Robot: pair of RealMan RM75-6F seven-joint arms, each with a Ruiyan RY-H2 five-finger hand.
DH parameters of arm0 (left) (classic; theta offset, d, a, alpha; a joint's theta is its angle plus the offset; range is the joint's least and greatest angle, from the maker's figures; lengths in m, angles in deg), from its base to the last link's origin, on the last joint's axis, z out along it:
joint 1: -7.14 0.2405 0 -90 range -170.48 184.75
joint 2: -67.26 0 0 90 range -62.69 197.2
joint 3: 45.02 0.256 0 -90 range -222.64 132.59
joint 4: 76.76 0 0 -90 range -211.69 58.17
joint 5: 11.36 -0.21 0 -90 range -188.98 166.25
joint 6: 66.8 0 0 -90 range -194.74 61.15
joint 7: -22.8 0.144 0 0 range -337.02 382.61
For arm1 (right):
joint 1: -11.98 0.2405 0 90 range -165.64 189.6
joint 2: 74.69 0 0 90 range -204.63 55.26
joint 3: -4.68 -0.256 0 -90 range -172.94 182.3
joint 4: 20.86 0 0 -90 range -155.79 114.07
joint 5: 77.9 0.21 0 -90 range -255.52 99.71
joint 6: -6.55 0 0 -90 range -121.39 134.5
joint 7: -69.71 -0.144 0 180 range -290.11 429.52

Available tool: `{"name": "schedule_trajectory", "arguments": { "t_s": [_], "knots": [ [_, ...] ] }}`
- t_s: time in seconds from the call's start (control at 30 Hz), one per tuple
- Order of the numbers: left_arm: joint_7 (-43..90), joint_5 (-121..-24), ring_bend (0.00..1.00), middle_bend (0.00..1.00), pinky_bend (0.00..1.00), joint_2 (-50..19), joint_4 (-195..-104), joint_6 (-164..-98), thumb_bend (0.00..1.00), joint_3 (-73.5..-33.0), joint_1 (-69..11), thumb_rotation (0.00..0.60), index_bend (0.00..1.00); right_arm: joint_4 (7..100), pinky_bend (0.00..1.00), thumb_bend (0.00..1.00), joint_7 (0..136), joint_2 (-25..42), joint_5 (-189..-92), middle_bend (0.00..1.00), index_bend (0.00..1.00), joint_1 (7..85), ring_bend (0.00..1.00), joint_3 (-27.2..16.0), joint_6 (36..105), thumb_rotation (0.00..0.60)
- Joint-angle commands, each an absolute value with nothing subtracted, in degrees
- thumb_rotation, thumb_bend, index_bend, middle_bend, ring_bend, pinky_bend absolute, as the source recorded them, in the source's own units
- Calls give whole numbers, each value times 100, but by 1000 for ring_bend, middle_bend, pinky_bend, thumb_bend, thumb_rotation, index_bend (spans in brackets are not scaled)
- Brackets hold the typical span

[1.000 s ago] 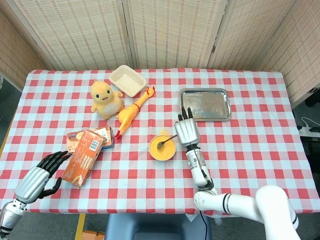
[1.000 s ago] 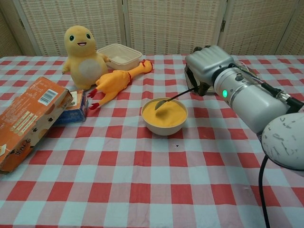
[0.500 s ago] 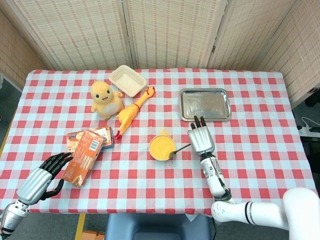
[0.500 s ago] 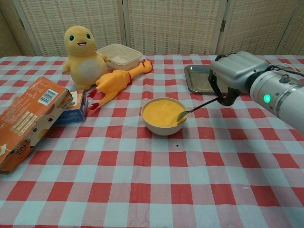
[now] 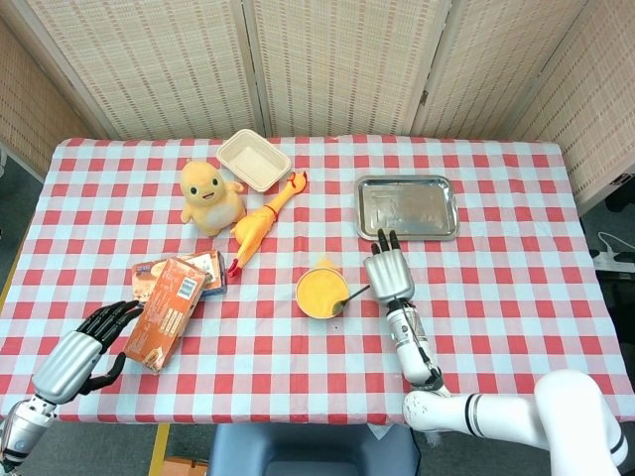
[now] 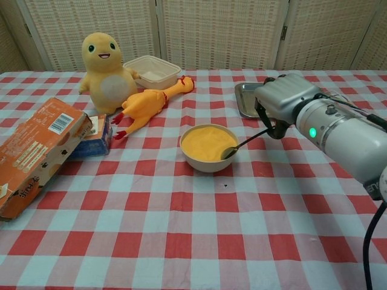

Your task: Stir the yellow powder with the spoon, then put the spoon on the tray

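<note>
Change: right hand has slid back toward the bowl since half a second ago, and the spoon tip sits at the bowl's near right edge again.
Right hand: it pinches the spoon handle, at about 3 o'clock from the bowl.
Spoon: tilted, tip low at the bowl's edge, touching the yellow powder or just above it; I cannot tell which.
Left hand: fingers apart, holding nothing, right beside the orange box.
Tray: at about 1 o'clock from the bowl, well apart from the spoon.
Meaning: I think the stirring is not finished, so the spoon is not going to the tray yet.
Other things: a yellow toy and a rubber chicken at about 10 o'clock.
</note>
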State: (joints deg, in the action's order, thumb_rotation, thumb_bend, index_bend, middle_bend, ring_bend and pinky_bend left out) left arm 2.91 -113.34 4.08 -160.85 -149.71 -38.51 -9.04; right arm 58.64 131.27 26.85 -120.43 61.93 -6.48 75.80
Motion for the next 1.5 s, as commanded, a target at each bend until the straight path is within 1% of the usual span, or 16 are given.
{"name": "schedule_trajectory", "arguments": {
  "t_s": [0.03,0.23,0.43,0.57,0.8,0.97,1.17,1.27,1.4,1.5],
  "knots": [
    [252,-11335,0,0,95,413,-16077,-14968,620,-3851,-912,600,0,5600,111,613,13149,2909,-12086,300,1000,6307,46,-748,7602,600],
    [108,-11279,0,0,96,439,-16026,-14981,621,-3876,-917,600,0,5039,113,612,12991,3284,-12120,303,1000,6471,50,-972,7506,600],
    [75,-11284,0,0,95,457,-16022,-14980,622,-3874,-924,600,0,4778,112,613,12886,3406,-12118,304,1000,6512,50,-1065,7376,600],
    [80,-11286,0,0,95,457,-16025,-14998,622,-3869,-910,600,0,4817,112,613,12730,3368,-12190,304,1000,6476,50,-1093,7333,600],
    [101,-11279,0,0,95,456,-16036,-14978,621,-3872,-915,600,0,5229,112,612,12470,3108,-12200,308,1000,6338,58,-1232,7389,600],
    [125,-11248,0,0,95,442,-16029,-14925,620,-3883,-932,600,0,5036,113,612,12511,3161,-12105,308,1000,6434,60,-1314,7280,600],
    [181,-11190,0,0,95,432,-16053,-14860,620,-3893,-936,600,0,4359,114,613,12748,3526,-12030,308,1000,6710,60,-1289,7022,600],
    [181,-11189,0,0,95,424,-16037,-14860,621,-3890,-930,600,0,4167,114,613,12870,3635,-12007,308,1000,6783,60,-1239,6917,600],
    [182,-11155,0,0,95,428,-16033,-14852,621,-3907,-930,600,0,4374,115,613,12973,3516,-12052,308,1000,6734,60,-1133,6924,600],
    [177,-11179,0,0,95,431,-16040,-14864,621,-3902,-930,600,0,4738,115,613,13136,3308,-12041,308,1000,6642,60,-1045,7034,600]
  ]
}}
